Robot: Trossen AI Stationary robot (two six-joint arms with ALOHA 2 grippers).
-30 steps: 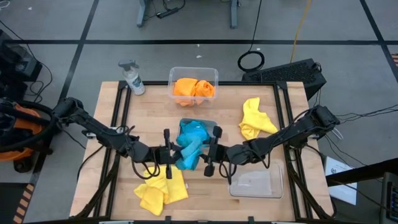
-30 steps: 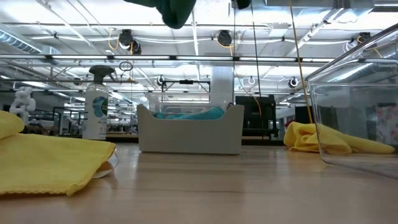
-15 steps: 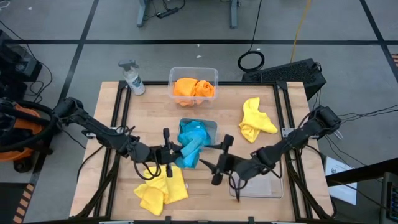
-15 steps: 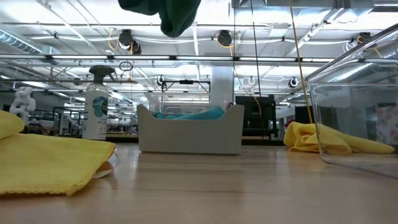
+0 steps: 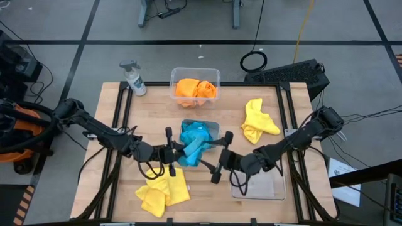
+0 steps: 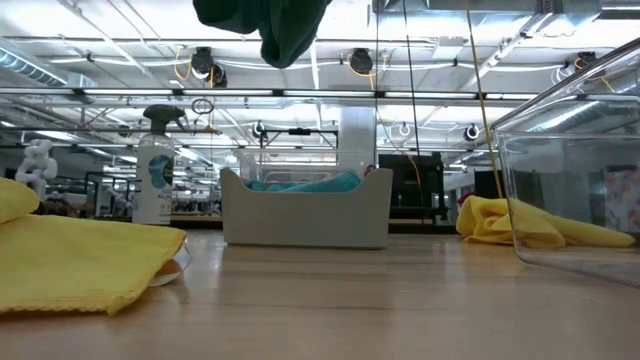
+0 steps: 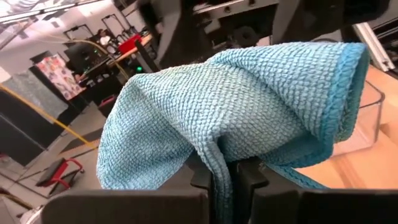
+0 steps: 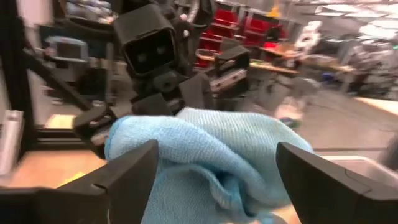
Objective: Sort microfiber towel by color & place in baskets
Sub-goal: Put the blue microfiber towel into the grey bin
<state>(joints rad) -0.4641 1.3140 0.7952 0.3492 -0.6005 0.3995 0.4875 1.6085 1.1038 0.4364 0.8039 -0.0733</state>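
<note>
Here a turquoise towel [image 5: 193, 152] is pinched in the left gripper [image 5: 170, 153] and held aloft beside the small basket [image 5: 215, 129] at the table's middle. The right gripper [image 5: 218, 165], spread wide, faces it nearby. Next, the towel would probably be gripped by the right gripper too.

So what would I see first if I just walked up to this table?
Probably the blue towel held up in the air by the left hand, right above the middle basket. Next, the right hand wide open beside it, and the bright orange towels in the far basket.
</note>
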